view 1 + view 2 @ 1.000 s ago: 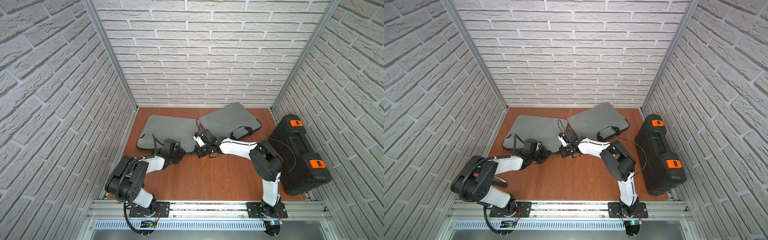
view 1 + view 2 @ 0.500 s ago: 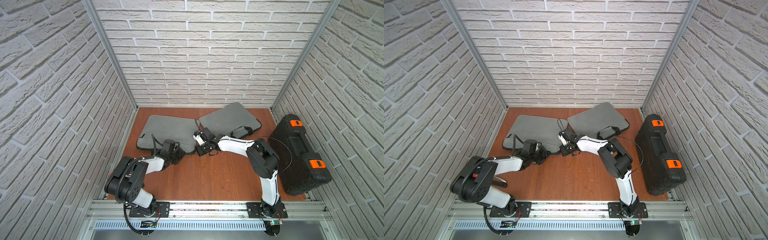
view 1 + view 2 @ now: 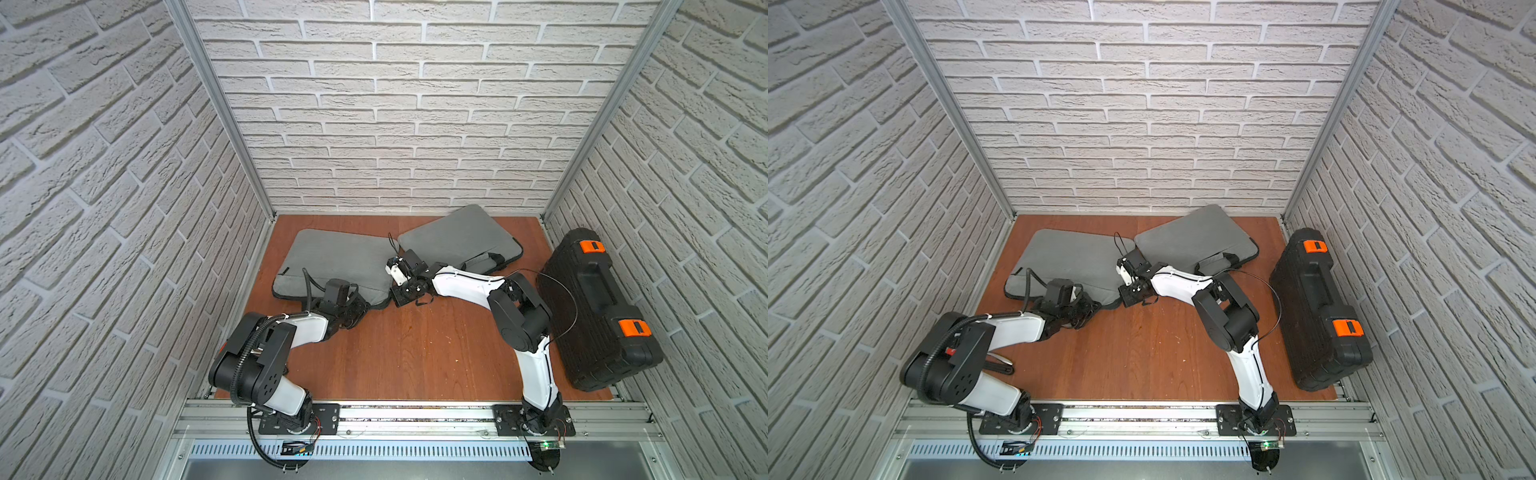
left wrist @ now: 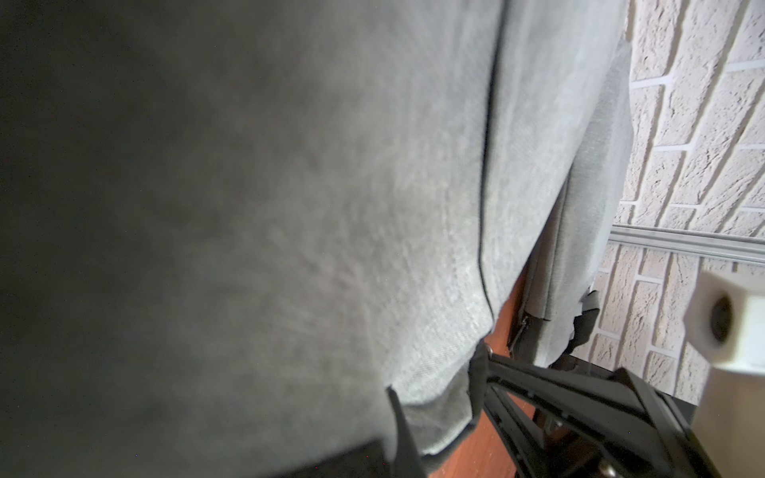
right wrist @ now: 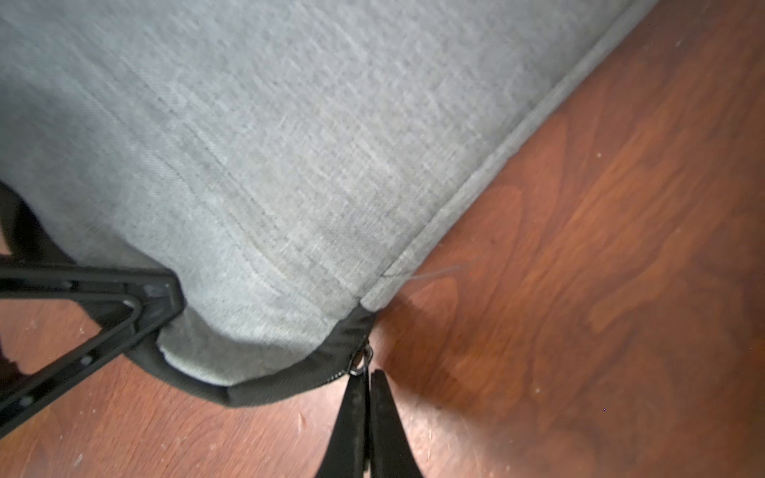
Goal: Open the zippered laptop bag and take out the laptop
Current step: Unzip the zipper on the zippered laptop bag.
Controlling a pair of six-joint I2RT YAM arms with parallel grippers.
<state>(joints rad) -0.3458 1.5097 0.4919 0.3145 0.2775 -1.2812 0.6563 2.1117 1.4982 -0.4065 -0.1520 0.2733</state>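
Reddish wooden tabletop (image 3: 415, 340) carries the grey laptop bag (image 3: 332, 262), whose corner lies at the tips of our right gripper (image 5: 366, 380) — those jaws are pinched together on the zipper pull (image 5: 359, 361). Our left gripper (image 3: 359, 305) sits closed against the bag's edge beside that corner — what it pinches, we cannot tell.

Left end effector (image 3: 360, 305), right end effector (image 5: 367, 378): both clamped.

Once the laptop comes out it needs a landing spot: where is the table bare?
Bare table spans between the left arm and right arm, nearer than the left bag and right bag. Crowded: the back, under both bags, and beside the black case.
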